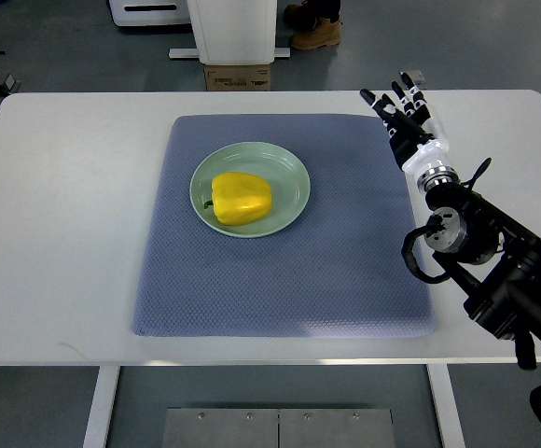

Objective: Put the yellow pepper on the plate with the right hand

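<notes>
A yellow pepper point(242, 198) lies on its side in the middle of a pale green plate point(286, 170). The plate sits on a blue-grey mat point(280, 271). My right hand point(403, 110) is at the mat's far right corner, well to the right of the plate. Its fingers point(385, 107) are spread and straight, holding nothing. The black right arm point(494, 271) runs in from the lower right edge. No left arm shows.
The mat lies on a white table point(65, 205). Beyond the far edge stand a white machine base point(233, 33), a cardboard box point(238, 77) and a person's brown boots point(315, 26). A small grey item point(418, 77) lies by the right hand.
</notes>
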`<state>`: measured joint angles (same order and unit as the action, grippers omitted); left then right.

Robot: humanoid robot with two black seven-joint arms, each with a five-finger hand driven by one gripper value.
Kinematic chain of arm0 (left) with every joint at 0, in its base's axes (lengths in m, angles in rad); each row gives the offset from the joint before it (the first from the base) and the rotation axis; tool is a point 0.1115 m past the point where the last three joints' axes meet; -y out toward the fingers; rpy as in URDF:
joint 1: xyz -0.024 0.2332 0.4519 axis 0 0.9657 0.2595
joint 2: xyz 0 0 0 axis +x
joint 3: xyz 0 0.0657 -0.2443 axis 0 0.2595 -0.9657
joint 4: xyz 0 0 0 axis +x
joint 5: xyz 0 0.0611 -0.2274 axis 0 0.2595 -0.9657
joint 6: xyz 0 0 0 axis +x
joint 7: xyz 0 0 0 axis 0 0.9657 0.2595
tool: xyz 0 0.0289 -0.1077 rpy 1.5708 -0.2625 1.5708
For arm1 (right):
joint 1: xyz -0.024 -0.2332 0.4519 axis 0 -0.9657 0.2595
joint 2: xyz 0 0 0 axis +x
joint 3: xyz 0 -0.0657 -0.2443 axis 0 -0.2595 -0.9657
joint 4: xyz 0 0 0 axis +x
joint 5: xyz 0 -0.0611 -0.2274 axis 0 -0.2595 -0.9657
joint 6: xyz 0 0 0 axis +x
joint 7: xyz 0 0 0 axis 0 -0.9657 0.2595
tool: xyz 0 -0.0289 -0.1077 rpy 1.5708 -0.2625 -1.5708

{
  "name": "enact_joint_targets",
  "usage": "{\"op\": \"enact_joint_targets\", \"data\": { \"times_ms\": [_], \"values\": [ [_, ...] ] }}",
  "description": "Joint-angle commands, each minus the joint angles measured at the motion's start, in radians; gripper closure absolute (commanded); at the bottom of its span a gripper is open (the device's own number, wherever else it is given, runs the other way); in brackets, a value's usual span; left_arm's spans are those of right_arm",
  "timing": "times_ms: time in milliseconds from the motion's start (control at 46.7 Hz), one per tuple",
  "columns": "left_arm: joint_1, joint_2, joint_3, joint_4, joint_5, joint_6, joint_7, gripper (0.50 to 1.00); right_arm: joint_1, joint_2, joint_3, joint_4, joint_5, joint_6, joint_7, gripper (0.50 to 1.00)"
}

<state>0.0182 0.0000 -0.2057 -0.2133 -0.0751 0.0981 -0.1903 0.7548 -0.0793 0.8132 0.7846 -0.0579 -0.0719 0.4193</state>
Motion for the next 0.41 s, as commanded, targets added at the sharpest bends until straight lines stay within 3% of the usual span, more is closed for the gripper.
{"op": "enact_joint_targets", "data": {
  "times_ms": [0,386],
  "values": [
    [0.000,0.000,0.000,0.000,0.000,0.000,0.000,0.500,-0.008,-0.010,0.033,-0.028,0.035,0.029,-0.002,0.500],
    [0.000,0.000,0.000,0.000,0.000,0.000,0.000,0.500,-0.034,-0.022,0.026,-0.133,0.055,0.092,0.004,0.500]
  ]
}}
